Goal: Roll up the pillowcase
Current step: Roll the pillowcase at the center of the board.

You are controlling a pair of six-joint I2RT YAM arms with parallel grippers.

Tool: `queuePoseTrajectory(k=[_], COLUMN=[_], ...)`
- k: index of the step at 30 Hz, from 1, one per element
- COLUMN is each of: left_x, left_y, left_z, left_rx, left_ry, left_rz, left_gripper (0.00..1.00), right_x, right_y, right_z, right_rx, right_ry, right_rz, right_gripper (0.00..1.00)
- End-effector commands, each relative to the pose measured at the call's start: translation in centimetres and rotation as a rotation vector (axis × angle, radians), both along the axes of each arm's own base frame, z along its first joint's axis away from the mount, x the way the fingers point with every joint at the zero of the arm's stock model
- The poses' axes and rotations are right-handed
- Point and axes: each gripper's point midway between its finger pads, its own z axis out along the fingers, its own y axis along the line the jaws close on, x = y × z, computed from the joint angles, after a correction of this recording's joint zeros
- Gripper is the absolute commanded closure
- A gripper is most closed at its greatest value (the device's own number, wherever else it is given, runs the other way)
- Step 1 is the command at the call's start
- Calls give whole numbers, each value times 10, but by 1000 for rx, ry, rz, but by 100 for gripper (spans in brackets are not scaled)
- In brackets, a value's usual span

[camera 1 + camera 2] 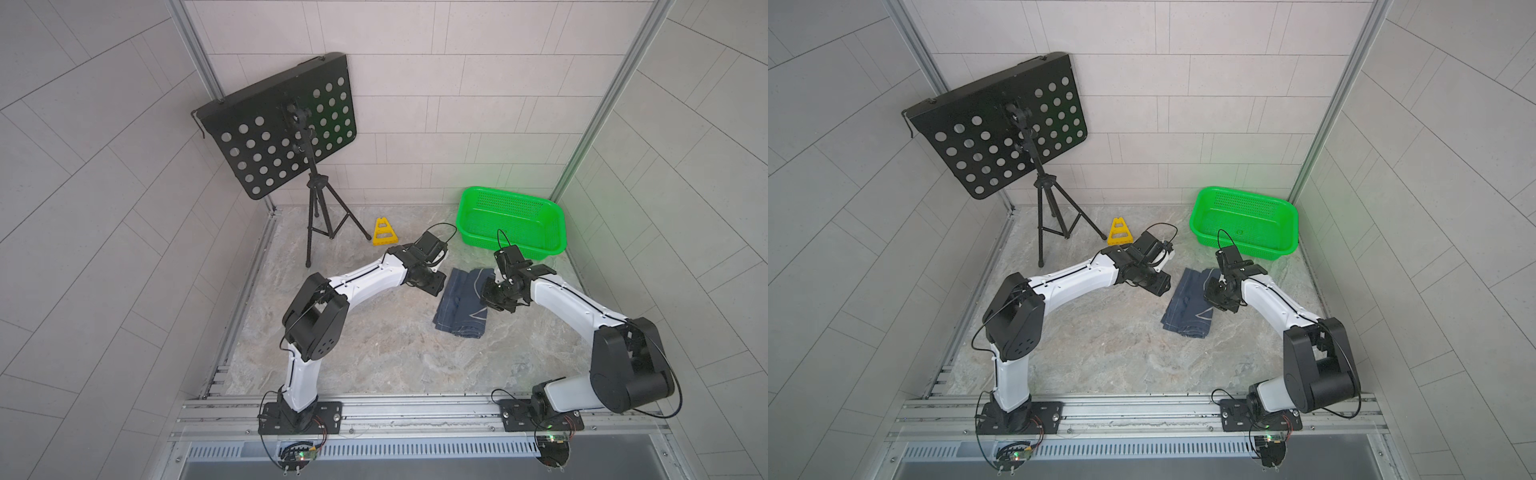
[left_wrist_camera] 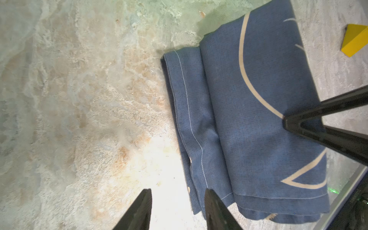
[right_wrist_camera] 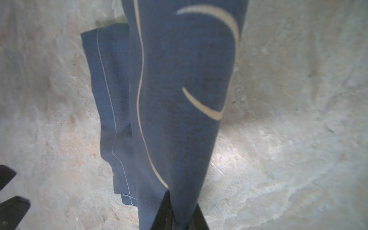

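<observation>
Desk (image 1: 374,353): marbled grey-beige top, both arms reaching in from the near rail.

Music stand (image 1: 282,124): black, perforated, on a tripod at the far left corner.

Basket (image 1: 505,208): green, at the far right corner, nothing visible inside.

Pillowcase (image 1: 461,307): I see it in both top views as a folded navy strip lying right of centre on the desk, on the near side of the basket and apart from it. Its long axis runs near-to-far, with the far end leaning slightly toward the basket. The left wrist view (image 2: 249,119) shows stacked layers, a pale stitched seam along the long edge facing the left arm, and pale curved outlines on the top layer.

Right hand (image 3: 175,209): pressed together on a fold of the pillowcase (image 3: 179,99), which rises off the desk to the pinch. Lower layers lie flat beside it.

Left hand (image 2: 177,209): fingers spread, nothing between them. It is low at the strip's seam-side edge; one fingertip overlaps the cloth, and I cannot tell whether it touches.

Yellow block (image 1: 385,232): near the tripod feet, well apart from the cloth.
</observation>
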Motion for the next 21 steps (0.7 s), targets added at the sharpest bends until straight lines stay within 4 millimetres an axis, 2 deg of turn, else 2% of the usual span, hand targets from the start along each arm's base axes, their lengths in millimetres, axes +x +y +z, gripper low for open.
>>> queuePoseTrajectory(k=[1,3,5,7,14,21], left_x=[-10,-11,-13,-15,-18,-19], left_y=[12,15,16,18,34,57], left_z=[-8,-10,-12,-14,-11,3], left_rx=[28,30,27,28,27,7], left_ry=[42,45,47,50,53,57], left_rz=[13,17,20,25,53,98], left_gripper=[49,49,49,49,49,49], right_x=[-11,-5,0,4,28,49], right_y=[-9,-2,2,11,50,93], right_z=[-1,5,12,16,25,15], right_rx=[-136,-165,-197,-192,-148,-76], right_ry=[75,56,49,46,8,8], right_rz=[22,37,43,57,106,162], right_gripper=[77,72,61,57,56,56])
